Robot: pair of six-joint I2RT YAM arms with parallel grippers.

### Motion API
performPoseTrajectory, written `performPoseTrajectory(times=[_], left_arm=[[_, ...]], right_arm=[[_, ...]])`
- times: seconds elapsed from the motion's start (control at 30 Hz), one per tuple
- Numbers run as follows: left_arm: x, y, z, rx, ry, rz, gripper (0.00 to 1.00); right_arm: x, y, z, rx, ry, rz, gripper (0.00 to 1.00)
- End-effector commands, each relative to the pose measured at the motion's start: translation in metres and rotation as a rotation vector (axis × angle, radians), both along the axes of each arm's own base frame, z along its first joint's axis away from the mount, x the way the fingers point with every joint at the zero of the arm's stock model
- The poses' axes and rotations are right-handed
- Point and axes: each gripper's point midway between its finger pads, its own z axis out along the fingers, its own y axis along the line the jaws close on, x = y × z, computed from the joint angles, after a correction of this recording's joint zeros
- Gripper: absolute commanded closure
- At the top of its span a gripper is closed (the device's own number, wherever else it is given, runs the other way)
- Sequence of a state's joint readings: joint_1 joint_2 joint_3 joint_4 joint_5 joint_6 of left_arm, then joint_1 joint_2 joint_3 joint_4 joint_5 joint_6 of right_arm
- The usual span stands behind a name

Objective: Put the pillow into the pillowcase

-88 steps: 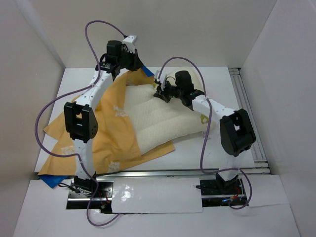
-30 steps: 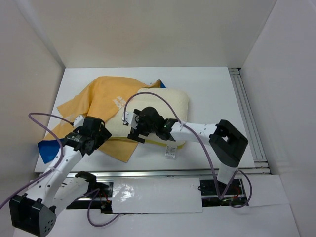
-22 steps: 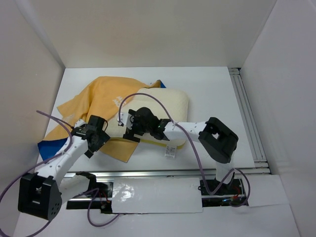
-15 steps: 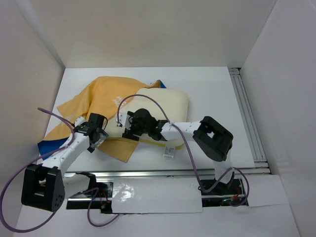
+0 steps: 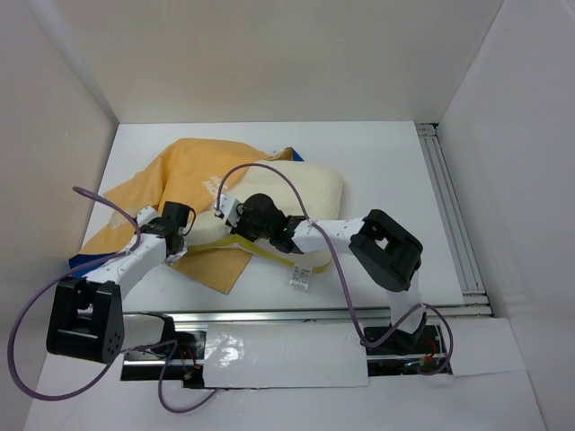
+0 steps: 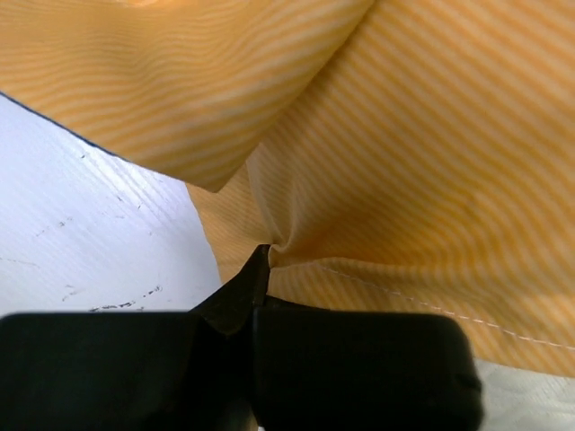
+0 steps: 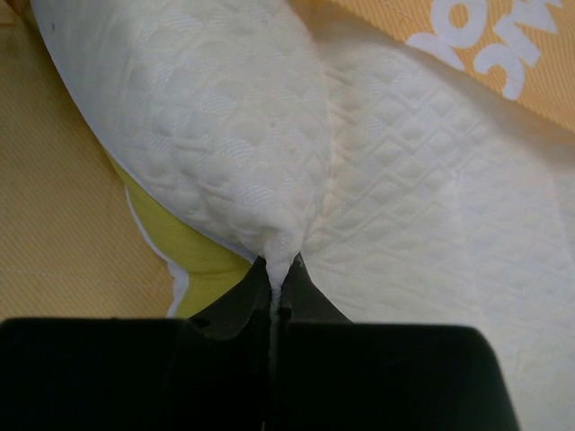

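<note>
my left tool (image 6: 260, 260) is clenched on a pinch of the pillowcase (image 6: 404, 135). its jaws are pressed together, and the mustard-orange striped cloth puckers into a small gather right at them. just left of that pinch a folded edge of the cloth ends, and the white tabletop (image 6: 81, 224) shows bare beside it.

my right tool (image 7: 274, 269) is also clamped tight, grasping the pillow (image 7: 404, 180). a ridge of the cream quilted cover is drawn up into the closed jaws, and creases run away from them. under the pillow's edge, to the left of the grip, a yellow-green strip (image 7: 193, 260) shows, with orange cloth beyond it. white lettering (image 7: 485, 45) on the orange sits at the far right corner of that view; i cannot tell whether that part lies over or under the pillow.

from above, the pillow lies in the middle of the tabletop with most of its cream surface uncovered. the pillowcase spreads out to its left and behind it, and one orange flap reaches out from under the pillow's near left corner. my two tools are close together at that corner, the left one on the orange cloth and the right one on the pillow's edge. a small white label (image 5: 299, 278) lies by the pillow's near edge. a bit of blue (image 5: 292, 154) shows at the far side.
</note>
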State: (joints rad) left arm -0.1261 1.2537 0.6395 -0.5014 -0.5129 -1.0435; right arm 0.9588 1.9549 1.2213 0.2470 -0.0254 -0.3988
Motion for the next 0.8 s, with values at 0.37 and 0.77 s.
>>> performPoseTrajectory(times=[0.37, 0.77], left_arm=[[0.022, -0.135, 0.111, -0.101, -0.375, -0.612, 1.00], [-0.036, -0.290, 0.198, -0.279, -0.541, -1.284, 1.00]], right_arm=[[0.041, 0.023, 0.146, 0.559, 0.022, -0.213, 1.00], [0.037, 0.001, 0.232, 0.975, -0.018, -0.263, 1.00]])
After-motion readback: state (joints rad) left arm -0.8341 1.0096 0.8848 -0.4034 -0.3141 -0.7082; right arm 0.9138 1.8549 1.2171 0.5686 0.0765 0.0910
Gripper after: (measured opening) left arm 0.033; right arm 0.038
